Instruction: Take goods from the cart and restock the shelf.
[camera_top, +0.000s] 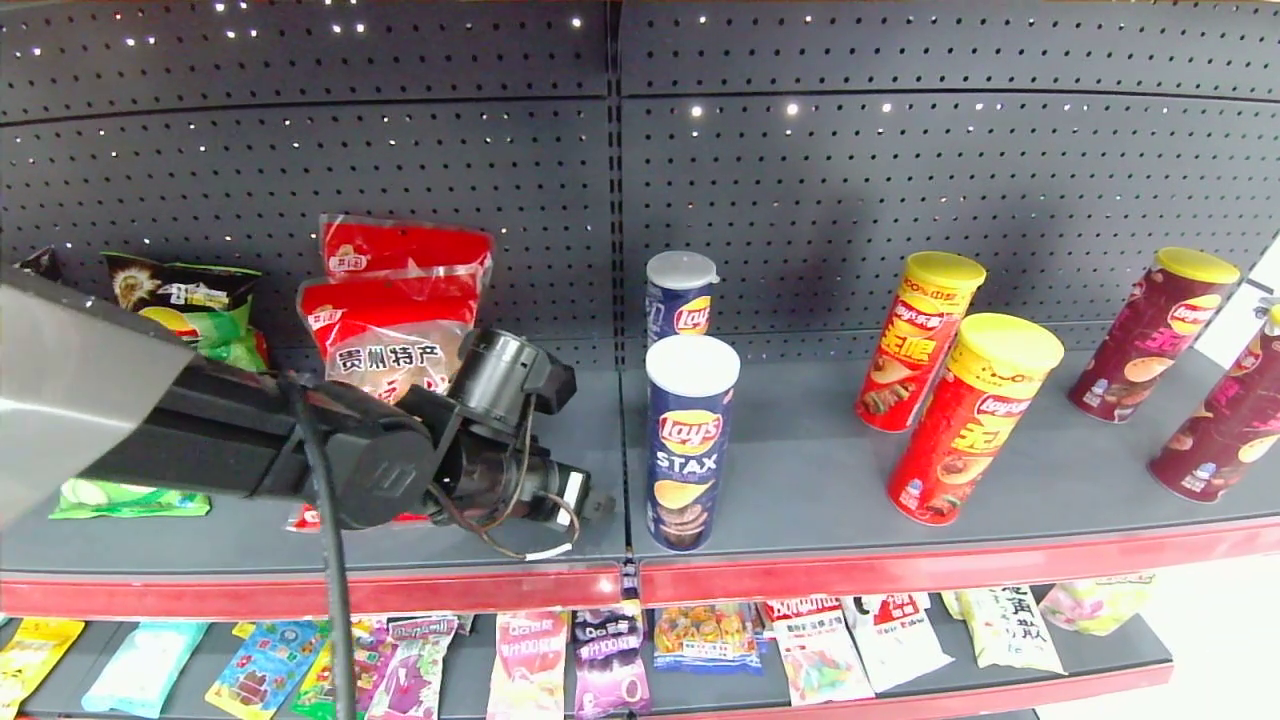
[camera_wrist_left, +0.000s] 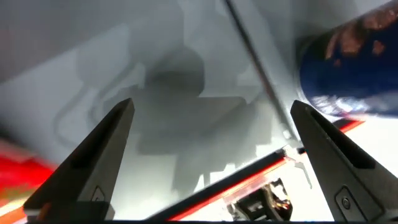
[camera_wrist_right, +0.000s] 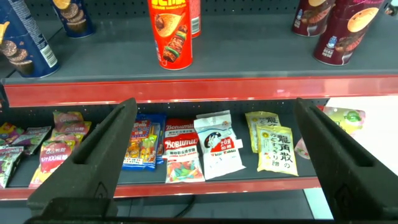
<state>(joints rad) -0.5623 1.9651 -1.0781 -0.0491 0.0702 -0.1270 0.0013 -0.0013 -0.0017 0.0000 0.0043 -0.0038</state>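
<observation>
Grey shelf (camera_top: 820, 470) has a blue chip can (camera_top: 690, 440) up front. Left gripper (camera_wrist_left: 212, 104) beside it gapes empty, right gripper (camera_wrist_right: 216, 102) spread too.

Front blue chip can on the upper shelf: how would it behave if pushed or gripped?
The front blue can is tall, narrow and upright near the shelf edge, so a high push would probably tip it; it could roll. Its round wall looks stiff enough to grip, though the glossy surface may slip.
</observation>
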